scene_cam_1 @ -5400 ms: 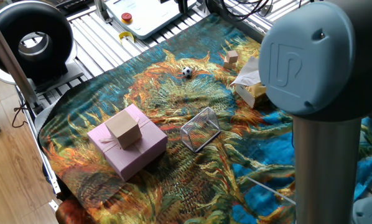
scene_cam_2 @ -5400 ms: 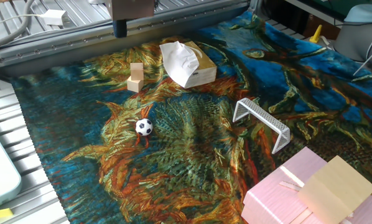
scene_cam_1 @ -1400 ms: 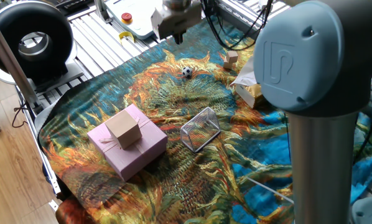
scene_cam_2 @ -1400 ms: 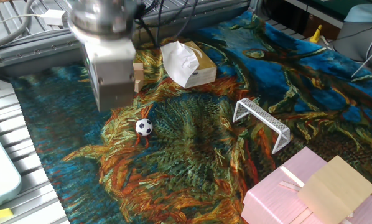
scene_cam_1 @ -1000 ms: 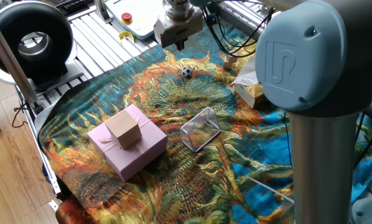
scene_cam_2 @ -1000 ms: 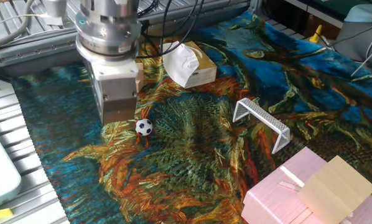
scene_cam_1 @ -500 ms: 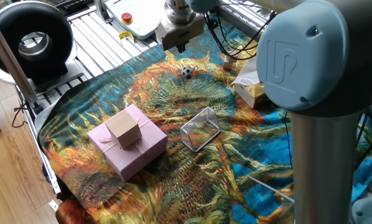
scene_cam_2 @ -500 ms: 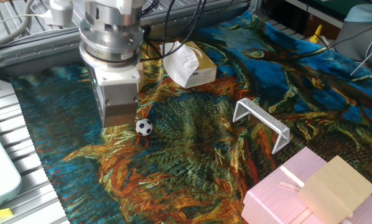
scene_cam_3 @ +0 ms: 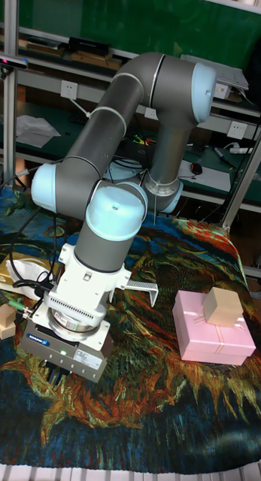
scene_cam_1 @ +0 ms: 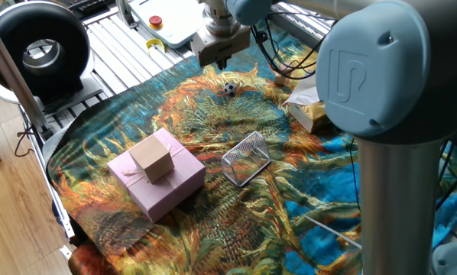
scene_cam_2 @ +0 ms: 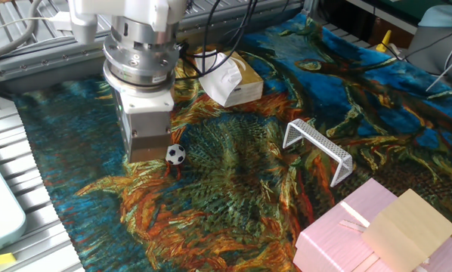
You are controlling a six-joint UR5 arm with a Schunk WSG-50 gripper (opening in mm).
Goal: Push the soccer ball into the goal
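The soccer ball (scene_cam_1: 229,88) (scene_cam_2: 176,155), white with black patches, rests on the patterned cloth. My gripper (scene_cam_1: 216,63) (scene_cam_2: 151,156) hangs just beside it, on the side away from the goal, low over the cloth; its fingers look closed together with nothing held. I cannot see whether it touches the ball. The goal (scene_cam_1: 246,157) (scene_cam_2: 317,146), a silver wire-mesh wedge, stands a short way off near the cloth's middle. In the tall fixed view the gripper (scene_cam_3: 59,373) hides the ball, and the goal (scene_cam_3: 142,289) peeks out behind the arm.
A pink gift box (scene_cam_1: 157,183) (scene_cam_2: 354,238) (scene_cam_3: 213,336) carries a small cardboard box (scene_cam_1: 152,157) (scene_cam_2: 404,221) (scene_cam_3: 223,307) beside the goal. A tissue box (scene_cam_1: 309,107) (scene_cam_2: 230,78) lies behind the ball. A wooden cube (scene_cam_3: 4,325) sits at the left edge.
The gripper came in over the cloth and has dropped closer to the ball. Ball, goal and boxes have stayed where they were.
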